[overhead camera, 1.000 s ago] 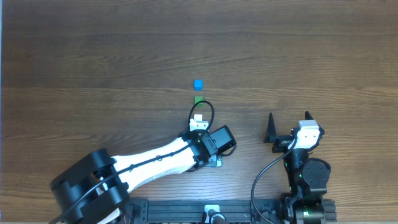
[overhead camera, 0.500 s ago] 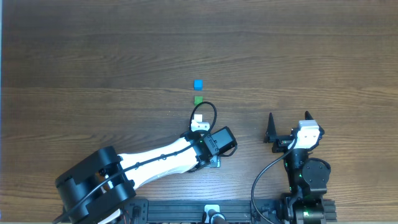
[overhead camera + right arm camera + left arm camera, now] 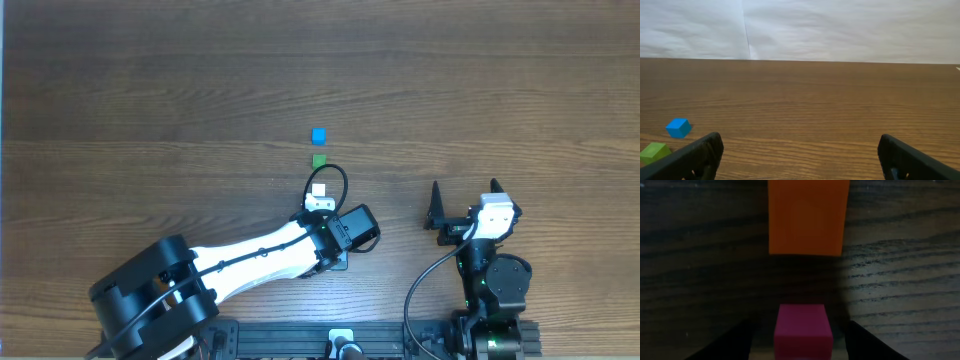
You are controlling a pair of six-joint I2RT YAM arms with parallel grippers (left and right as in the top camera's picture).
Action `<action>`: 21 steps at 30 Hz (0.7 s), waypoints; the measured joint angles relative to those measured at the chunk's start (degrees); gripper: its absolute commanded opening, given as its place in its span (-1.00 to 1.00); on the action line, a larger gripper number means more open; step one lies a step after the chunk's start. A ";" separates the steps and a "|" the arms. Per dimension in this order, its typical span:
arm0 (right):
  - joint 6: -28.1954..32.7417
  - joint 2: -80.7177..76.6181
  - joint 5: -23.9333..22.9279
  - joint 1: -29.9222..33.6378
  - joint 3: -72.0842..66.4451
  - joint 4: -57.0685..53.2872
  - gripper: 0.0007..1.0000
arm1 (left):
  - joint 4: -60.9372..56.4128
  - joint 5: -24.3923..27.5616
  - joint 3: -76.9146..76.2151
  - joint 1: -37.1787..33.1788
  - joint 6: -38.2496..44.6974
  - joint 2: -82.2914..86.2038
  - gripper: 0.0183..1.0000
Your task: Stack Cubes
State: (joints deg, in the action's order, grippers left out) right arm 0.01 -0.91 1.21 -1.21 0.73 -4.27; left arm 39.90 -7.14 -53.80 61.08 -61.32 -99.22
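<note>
**Left end effector (image 3: 799, 326) open astride a magenta cube (image 3: 803, 330), nothing gripped**

The magenta cube sits on the wooden surface (image 3: 150, 100) between the parted fingers, with a gap on each side. An orange cube (image 3: 808, 217) lies just beyond it, and the blue cube (image 3: 318, 135) and green cube (image 3: 319, 160) sit close together farther out. The right end effector (image 3: 800, 142) is wide open and empty. The cubes look light, rigid and smooth, so a square pinch on two opposite flat sides should suit. No writing is readable.

A small blue plastic cube (image 3: 318, 135) sits flat on the wood, with a small green plastic cube (image 3: 319, 161) just beside it (not touching). A magenta cube (image 3: 803, 332) lies near an orange cube (image 3: 808, 215), a gap between them.
</note>
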 measured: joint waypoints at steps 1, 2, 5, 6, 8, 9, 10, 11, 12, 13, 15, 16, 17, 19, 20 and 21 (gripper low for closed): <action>-0.04 0.00 0.02 0.00 0.00 0.02 0.99 | 0.00 -0.02 -0.02 0.00 -0.02 0.00 0.20; 0.00 0.00 0.00 0.00 0.00 0.00 0.99 | 0.02 -0.02 0.00 0.00 -0.02 0.00 0.20; 0.00 0.00 0.02 0.00 0.00 0.02 0.99 | 0.00 -0.04 -0.02 0.00 -0.20 0.00 0.17; -0.02 0.00 0.00 0.00 0.00 0.00 0.99 | 0.02 -0.15 0.00 0.00 -0.24 0.00 0.16; 0.00 0.00 0.02 0.00 0.00 0.00 0.98 | 0.02 -0.31 -0.02 0.00 -0.24 0.00 0.10; -0.04 0.00 0.00 0.00 0.00 0.00 0.98 | 0.02 -0.39 0.00 0.00 -0.28 0.00 0.08; -0.02 0.00 0.02 0.00 0.00 0.02 0.99 | 0.02 -0.42 -0.02 0.00 -0.33 0.00 0.07; -0.04 0.00 0.02 0.00 0.00 0.00 0.98 | 0.02 -0.44 -0.02 0.00 -0.42 0.00 0.06; 0.00 0.00 0.00 0.00 0.00 0.00 0.98 | 0.02 -0.42 -0.02 0.00 -0.42 0.00 0.05; -0.02 0.00 0.00 0.00 0.00 0.00 0.98 | 0.02 -0.42 0.00 0.00 -0.42 0.00 0.03; -0.02 0.00 0.02 0.00 0.00 0.00 0.98 | 0.02 -0.42 -0.02 0.00 -0.48 0.00 -0.02; 0.00 0.00 0.02 0.00 0.00 0.00 0.99 | 0.02 -0.42 -0.02 0.00 -0.44 0.00 -0.04; -0.02 0.00 0.02 0.00 0.00 0.00 0.98 | 0.02 -0.44 0.00 0.00 -0.46 0.00 -0.07; -0.02 0.00 0.00 0.00 0.00 0.00 0.98 | 0.02 -0.44 -0.02 0.00 -0.44 0.00 -0.12; 0.00 0.00 0.00 0.00 0.00 0.00 0.98 | 0.02 -0.44 0.00 0.00 -0.48 0.00 -0.14; -0.02 0.00 0.00 0.00 0.00 0.00 0.99 | 0.02 -0.44 -0.02 0.00 -0.46 0.00 -0.17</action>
State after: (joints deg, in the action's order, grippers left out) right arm -0.01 -0.91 1.21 -1.21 0.73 -4.27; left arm 39.92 -7.57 -53.82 61.08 -61.78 -99.22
